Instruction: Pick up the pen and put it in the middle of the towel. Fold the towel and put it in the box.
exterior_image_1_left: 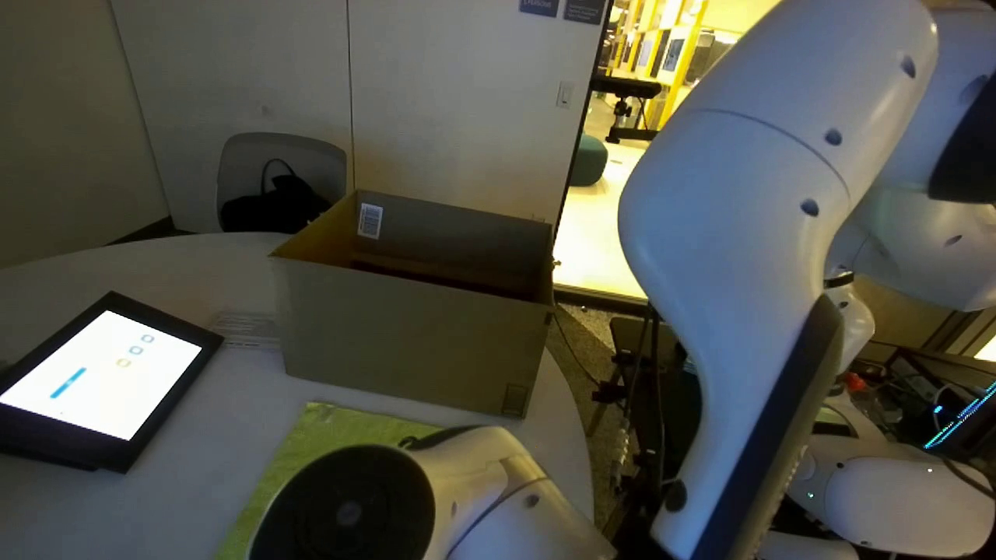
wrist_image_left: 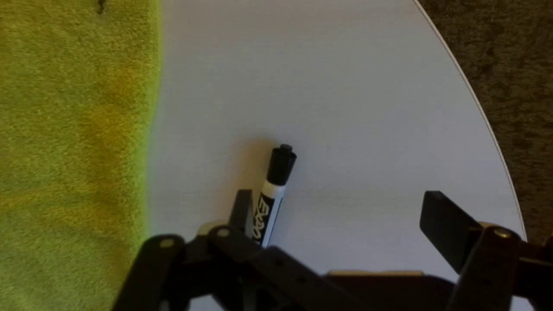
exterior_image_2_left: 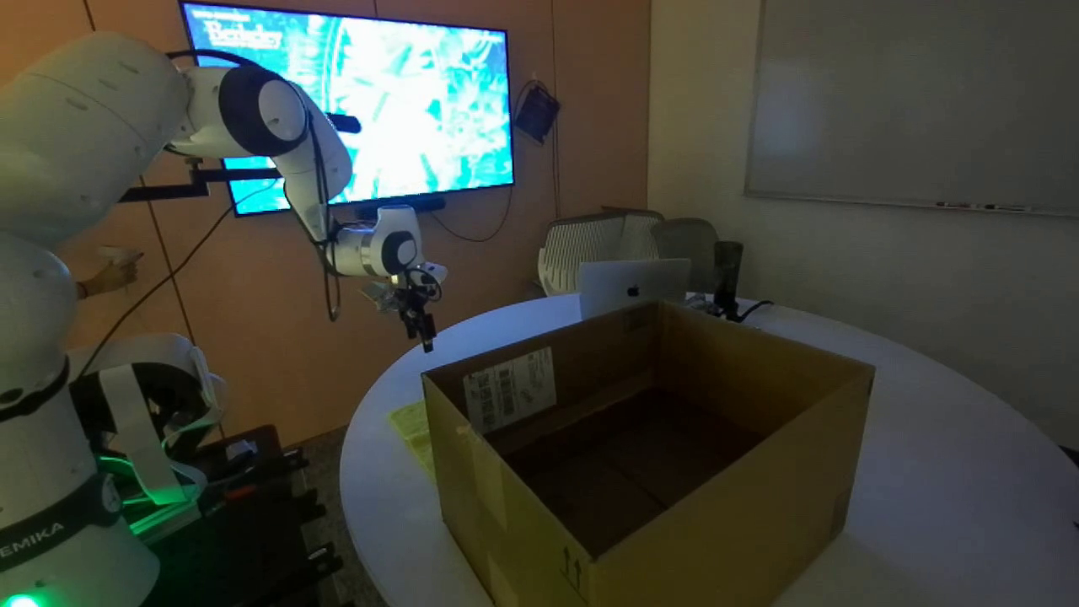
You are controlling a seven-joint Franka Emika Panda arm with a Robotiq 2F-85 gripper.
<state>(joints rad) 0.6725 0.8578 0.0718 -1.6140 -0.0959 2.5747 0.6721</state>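
Note:
The pen, a marker with a black cap and a white and black body [wrist_image_left: 273,192], lies on the white table in the wrist view. My gripper [wrist_image_left: 338,196] is open above the table, its fingers wide apart. The pen is close beside the left finger, and its lower end is hidden behind that finger's linkage. The pen does not show in either exterior view. The yellow-green towel [wrist_image_left: 73,142] lies flat left of the pen. It also shows in both exterior views [exterior_image_1_left: 327,435] [exterior_image_2_left: 413,430], partly hidden. The open cardboard box [exterior_image_1_left: 412,342] [exterior_image_2_left: 725,514] stands beside the towel. My gripper [exterior_image_2_left: 426,341] hangs near the box's labelled side.
A black-framed tablet [exterior_image_1_left: 105,373] lies on the table near the box. A laptop [exterior_image_2_left: 636,282] and a dark upright object [exterior_image_2_left: 727,274] stand behind the box. The round table's edge [wrist_image_left: 486,116] curves close on the right in the wrist view.

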